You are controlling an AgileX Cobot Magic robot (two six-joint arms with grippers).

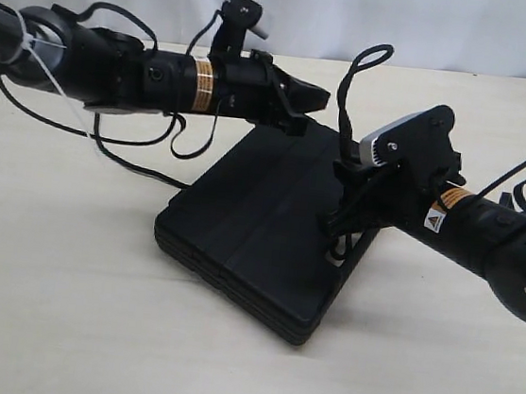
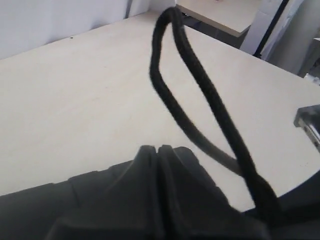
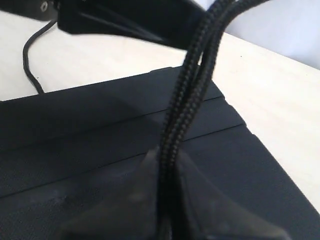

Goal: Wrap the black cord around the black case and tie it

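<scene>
The black case [image 1: 260, 225] lies flat in the middle of the table, and its ribbed top fills the right wrist view [image 3: 100, 130]. My right gripper [image 1: 340, 227] is over the case's right edge, shut on a doubled strand of the black cord [image 3: 192, 85]. The cord rises from the right gripper [image 3: 167, 156] as a tall loop [image 1: 350, 83]. My left gripper [image 1: 317, 99] hovers above the case's far edge with its jaws shut [image 2: 159, 148] and nothing visible between them. The cord loop [image 2: 200, 85] stands just beyond it, apart from the tips. The cord's tassel and ends are hidden.
The black cord trails over the tan table [image 1: 60, 307] on the case's left. The left arm [image 3: 125, 20] crosses above the case's far side. A white backdrop stands behind the table. Another desk [image 2: 225, 15] shows beyond the table edge.
</scene>
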